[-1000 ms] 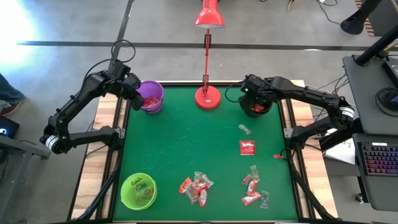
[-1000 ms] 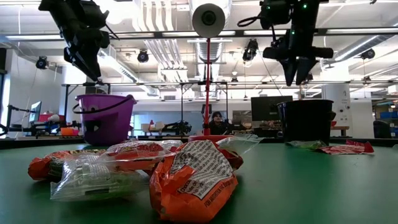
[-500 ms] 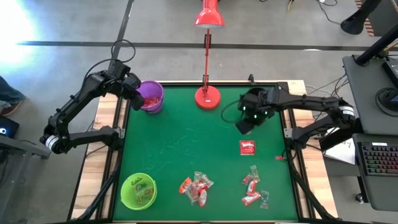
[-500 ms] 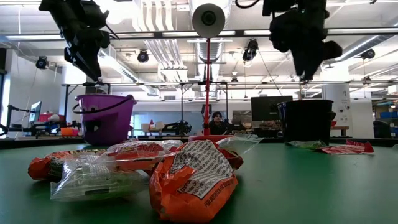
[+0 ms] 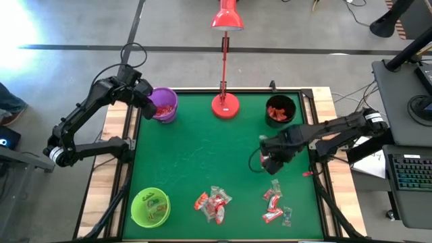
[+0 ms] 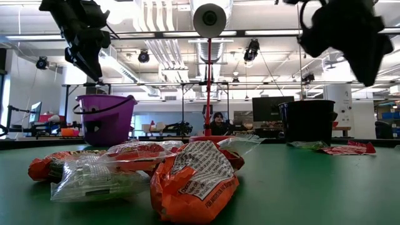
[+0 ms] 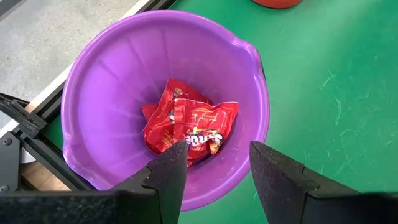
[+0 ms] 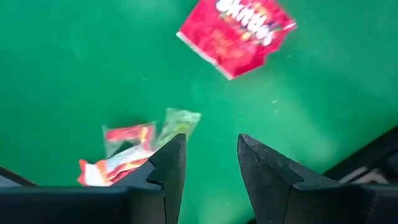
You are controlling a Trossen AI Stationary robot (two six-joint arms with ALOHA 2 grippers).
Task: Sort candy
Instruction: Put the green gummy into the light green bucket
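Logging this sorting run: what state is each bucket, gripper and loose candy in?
Purple plastic bucket: upright, holds red packets.
Black bucket: holds red candy.
Green bucket: holds candy.
Left gripper: open, empty, above the purple bucket.
Right gripper: open, empty.
Red packet: loose on the mat.

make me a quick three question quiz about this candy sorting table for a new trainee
1. True or false: the purple bucket already holds red candy.
2. Which gripper hangs over the green mat near the loose red packet: A left, B right?
3. Fill in: the black cup stands beside the red ____ base.

Key: 1 true; 2 B, the right gripper, fingers apart and empty, while the left gripper waits open above the bucket; 3 lamp.
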